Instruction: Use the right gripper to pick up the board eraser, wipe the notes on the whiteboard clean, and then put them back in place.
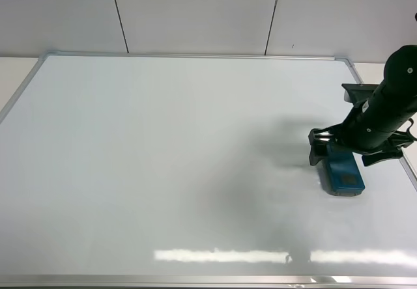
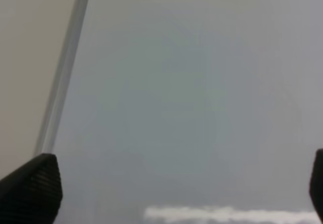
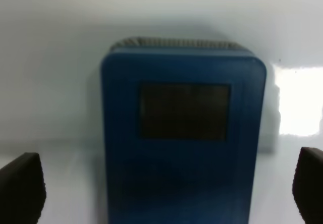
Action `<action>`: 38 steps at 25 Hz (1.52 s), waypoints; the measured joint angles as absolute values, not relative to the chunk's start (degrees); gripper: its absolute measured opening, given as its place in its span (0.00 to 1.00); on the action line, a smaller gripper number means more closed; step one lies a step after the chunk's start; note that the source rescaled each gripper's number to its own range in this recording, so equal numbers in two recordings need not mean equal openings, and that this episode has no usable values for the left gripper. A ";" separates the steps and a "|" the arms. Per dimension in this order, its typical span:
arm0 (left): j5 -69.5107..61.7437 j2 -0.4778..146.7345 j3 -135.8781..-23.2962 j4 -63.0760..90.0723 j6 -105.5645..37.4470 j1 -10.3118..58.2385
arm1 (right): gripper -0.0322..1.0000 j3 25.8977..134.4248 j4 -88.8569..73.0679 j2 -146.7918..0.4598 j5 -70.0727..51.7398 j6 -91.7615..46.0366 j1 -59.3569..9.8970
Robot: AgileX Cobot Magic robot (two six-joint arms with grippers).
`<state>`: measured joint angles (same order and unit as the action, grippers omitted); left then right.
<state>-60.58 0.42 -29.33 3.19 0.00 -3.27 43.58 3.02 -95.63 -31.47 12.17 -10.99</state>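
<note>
Close to the front edge of the whiteboard [image 1: 163,172] there is only a bright strip of light on the glossy white. No red notes show anywhere on it, so my guess is the wiping is done and the putting back is what is going on now.

Farther back, on the right side, lies the board eraser [image 1: 341,172]. It is a small teal-blue block, flat on the board, just beside the silver frame. Its long side runs from front to back, tipped a little.

Right over its far end hangs the right gripper [image 1: 333,151]. In the right wrist view the eraser [image 3: 182,138] sits straight ahead between the two black fingertips [image 3: 20,188], and its long side points away from the claw. The jaws are spread wide. White board shows between each tip and the eraser's sides, so the claw is not holding it.

The right arm is the near one by far. Nothing stands in its way, only the frame close on the right.

The left gripper [image 2: 181,188] is spread wide too, with nothing between its tips. It hangs over bare board beside a frame edge.
</note>
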 joint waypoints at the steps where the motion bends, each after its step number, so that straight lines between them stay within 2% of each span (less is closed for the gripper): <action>1: -60.58 0.42 -29.33 3.19 0.00 -3.27 | 0.99 43.58 3.24 -94.84 -31.47 12.17 -10.99; 7: -60.58 0.42 -29.33 3.19 0.00 -3.27 | 0.99 43.58 4.63 -86.54 -31.69 12.17 -9.64; 16: -60.58 0.42 -29.33 3.19 0.00 -3.27 | 1.00 43.58 6.38 -65.91 -38.21 11.74 1.86; 22: -60.58 0.42 -29.33 3.19 0.00 -3.27 | 1.00 43.54 6.85 -47.58 -44.25 10.15 6.61; 30: -60.58 0.42 -29.33 3.19 0.00 -3.27 | 1.00 43.54 6.58 -22.67 -53.76 9.62 7.18; 38: -60.58 0.42 -29.33 3.19 0.00 -3.27 | 1.00 43.41 3.77 -6.11 -60.68 4.98 7.18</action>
<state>-60.58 0.42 -29.33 3.19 0.00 -3.27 43.41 3.77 -6.11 -60.68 4.98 7.18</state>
